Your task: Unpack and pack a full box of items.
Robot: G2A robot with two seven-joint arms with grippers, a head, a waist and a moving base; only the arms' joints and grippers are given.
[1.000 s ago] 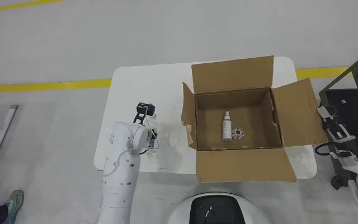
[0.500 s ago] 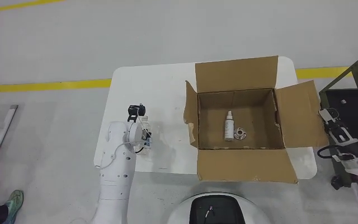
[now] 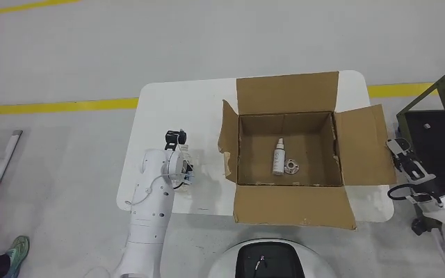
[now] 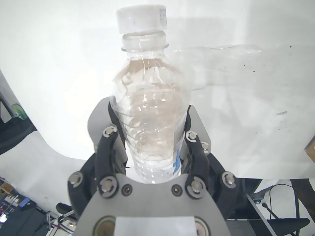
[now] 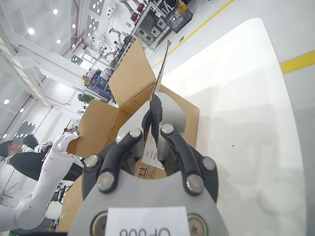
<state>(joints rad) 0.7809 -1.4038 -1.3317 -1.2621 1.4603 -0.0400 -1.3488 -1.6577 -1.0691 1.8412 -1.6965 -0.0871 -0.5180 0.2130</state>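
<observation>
White desk (image 3: 181, 104), open box (image 3: 288, 201); my left end effector (image 4: 150, 111) releases the water bottle (image 4: 147, 87) on bare desk, right end effector (image 5: 153, 114) apparently pinching a flap (image 5: 162, 60). Unpacking, I judge: next, back away gently.

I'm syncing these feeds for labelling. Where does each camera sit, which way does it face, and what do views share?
Top view: above the arms, facing straight down on the white table and open cardboard box; the left arm shows.
Left wrist view: on that wrist, facing along the left gripper, opening around a clear water bottle.
Right wrist view: on that wrist, facing along the right gripper, shut on the box's flap.
Shared: top and right wrist views both show the box and left arm.
</observation>
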